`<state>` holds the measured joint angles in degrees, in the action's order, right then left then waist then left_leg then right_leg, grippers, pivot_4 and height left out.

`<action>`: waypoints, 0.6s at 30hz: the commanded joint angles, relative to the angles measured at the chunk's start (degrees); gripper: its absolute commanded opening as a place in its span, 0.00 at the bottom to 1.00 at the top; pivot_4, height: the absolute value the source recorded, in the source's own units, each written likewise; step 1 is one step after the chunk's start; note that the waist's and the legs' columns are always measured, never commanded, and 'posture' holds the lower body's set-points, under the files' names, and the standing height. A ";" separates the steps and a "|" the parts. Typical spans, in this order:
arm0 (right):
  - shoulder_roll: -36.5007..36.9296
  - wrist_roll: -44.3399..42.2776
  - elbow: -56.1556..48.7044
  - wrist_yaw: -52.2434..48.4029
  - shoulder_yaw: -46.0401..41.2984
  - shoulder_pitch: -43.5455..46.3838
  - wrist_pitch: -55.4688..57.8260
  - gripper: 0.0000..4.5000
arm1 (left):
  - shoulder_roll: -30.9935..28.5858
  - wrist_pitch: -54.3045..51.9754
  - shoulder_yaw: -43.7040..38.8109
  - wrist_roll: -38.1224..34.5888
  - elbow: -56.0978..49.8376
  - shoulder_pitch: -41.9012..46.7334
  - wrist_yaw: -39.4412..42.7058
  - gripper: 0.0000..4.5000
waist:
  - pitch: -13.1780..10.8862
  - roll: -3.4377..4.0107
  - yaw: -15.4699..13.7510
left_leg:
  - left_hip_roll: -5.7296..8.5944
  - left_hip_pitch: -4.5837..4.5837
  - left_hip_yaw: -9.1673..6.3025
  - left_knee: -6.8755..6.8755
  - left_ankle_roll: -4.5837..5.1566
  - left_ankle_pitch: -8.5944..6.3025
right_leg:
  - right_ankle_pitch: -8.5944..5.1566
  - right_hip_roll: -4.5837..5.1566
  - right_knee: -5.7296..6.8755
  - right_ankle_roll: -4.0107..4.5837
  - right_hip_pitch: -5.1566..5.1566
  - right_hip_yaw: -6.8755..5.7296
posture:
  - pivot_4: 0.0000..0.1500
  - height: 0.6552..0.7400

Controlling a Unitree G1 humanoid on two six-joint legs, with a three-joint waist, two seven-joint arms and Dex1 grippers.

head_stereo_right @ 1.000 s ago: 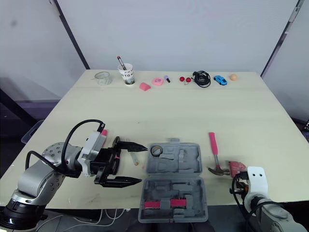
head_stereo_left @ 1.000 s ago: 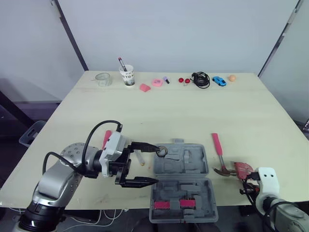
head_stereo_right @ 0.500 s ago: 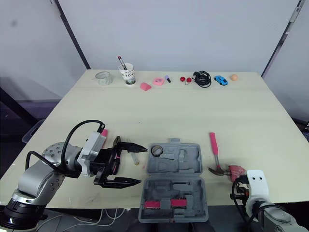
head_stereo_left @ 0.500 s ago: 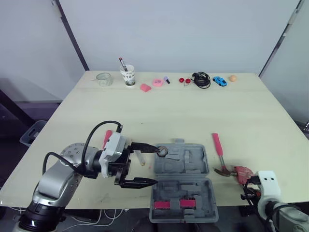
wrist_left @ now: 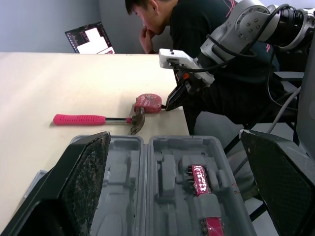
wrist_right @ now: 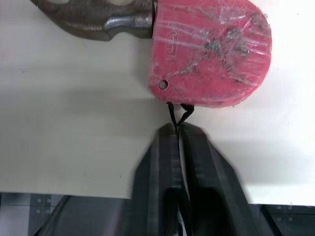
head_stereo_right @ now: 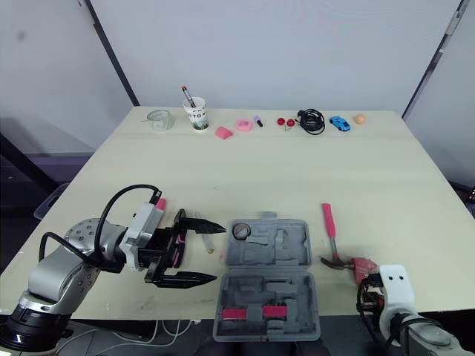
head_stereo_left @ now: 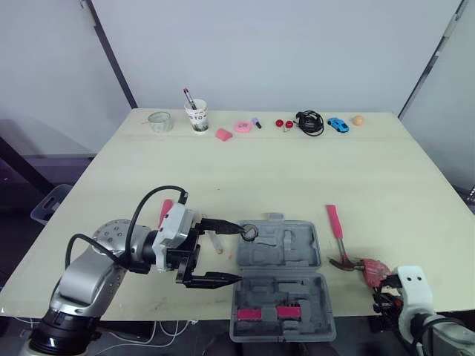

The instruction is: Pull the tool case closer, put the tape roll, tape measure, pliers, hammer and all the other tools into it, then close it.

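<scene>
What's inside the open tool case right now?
In the tool case, a tape roll sits in the far half's left corner and two red pieces lie in the near half. The other moulded recesses look empty. Whatever lies beneath the roll is covered.

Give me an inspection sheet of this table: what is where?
Surface: pale table, no spills seen.
Job's things: case open at the near edge, tape roll inside; hammer and tape measure to its right.
Clutter: cup, glass, toy car and small bits along the far edge.
Grippers: left gripper open beside the case; right gripper shut on the tape measure's cord.
Cables: black coil at the far edge.
Surroundings: seated person, laptop.
</scene>
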<state>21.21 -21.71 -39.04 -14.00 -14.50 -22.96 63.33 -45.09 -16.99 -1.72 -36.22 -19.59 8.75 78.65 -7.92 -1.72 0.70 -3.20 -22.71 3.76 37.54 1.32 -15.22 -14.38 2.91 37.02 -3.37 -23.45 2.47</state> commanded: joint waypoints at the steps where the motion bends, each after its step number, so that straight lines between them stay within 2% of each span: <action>1: 2.33 -0.91 -2.35 -2.07 -1.79 -1.97 -0.09 0.45 | -0.53 0.67 -0.69 -0.67 -0.36 0.52 0.96 1.00 | 0.00 0.01 -0.05 | 0.00 0.00 0.00 0.00 0.00 0.00 | 0.00 0.00 0.00 0.00 0.00 0.00 | 1.00 1.00; 3: 3.86 -1.44 -3.15 -3.26 -3.09 -2.52 0.21 0.68 | -0.62 0.77 -0.79 -0.59 -0.02 0.67 1.31 1.00 | 0.00 0.00 -0.04 | 0.00 -0.01 0.02 0.01 0.00 0.00 | 0.00 0.01 0.00 0.00 0.00 0.01 | 1.00 1.00; 4: 4.90 -1.64 -3.57 -3.95 -3.57 -2.74 0.34 0.73 | -0.62 0.83 -0.79 -0.53 0.17 0.80 1.44 1.00 | 0.00 0.01 -0.03 | 0.00 -0.01 0.02 0.00 0.00 0.00 | 0.00 0.01 -0.01 0.00 0.00 0.01 | 1.00 1.00; 5: 6.20 -2.09 -4.15 -5.07 -4.02 -3.12 0.45 0.86 | -0.61 0.85 -0.77 -0.50 0.25 0.90 1.51 1.00 | -0.01 0.03 -0.02 | 0.00 -0.01 0.02 0.02 0.00 0.00 | 0.00 0.00 0.00 0.00 0.00 0.02 | 1.00 1.00; 7: 8.98 -3.70 -5.52 -7.95 -5.42 -3.97 0.77 0.99 | -0.59 0.83 -0.78 -0.50 0.26 1.01 1.64 1.00 | -0.02 0.03 -0.03 | 0.00 0.00 0.04 0.06 0.00 0.00 | 0.00 0.00 0.00 0.00 0.00 0.03 | 1.00 1.00; 10: 13.53 -4.55 -6.14 -12.53 -7.02 -5.52 -1.69 0.99 | -0.65 0.86 -0.84 -0.56 0.12 0.91 1.85 1.00 | -0.01 0.03 0.00 | 0.00 -0.01 0.00 0.11 0.00 0.00 | 0.01 -0.01 0.01 -0.01 0.02 0.02 | 1.00 1.00; 14: 20.82 -3.39 -2.59 -21.91 -8.25 -5.66 -12.71 0.99 | -0.69 1.11 -0.97 -0.55 0.31 0.79 2.22 1.00 | -0.05 0.06 0.06 | 0.00 -0.03 -0.04 0.23 0.01 0.00 | 0.00 -0.06 0.01 -0.01 0.07 0.06 | 1.00 1.00; 18: 25.53 -3.83 2.43 -29.30 -7.49 -0.86 -20.15 0.99 | -0.63 1.31 -0.81 -0.47 0.22 0.89 2.26 1.00 | -0.07 0.08 0.02 | 0.00 -0.04 -0.20 0.41 0.01 -0.01 | -0.07 -0.14 0.01 0.09 0.21 0.03 | 1.00 1.00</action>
<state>45.02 -25.72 -38.06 -39.83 -21.64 -25.34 47.62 -45.36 -16.50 -1.74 -36.18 -18.76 8.98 80.39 -7.99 -1.64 0.72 -3.20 -22.76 3.55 38.02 1.34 -15.23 -14.50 2.76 37.03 -3.19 -23.21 2.52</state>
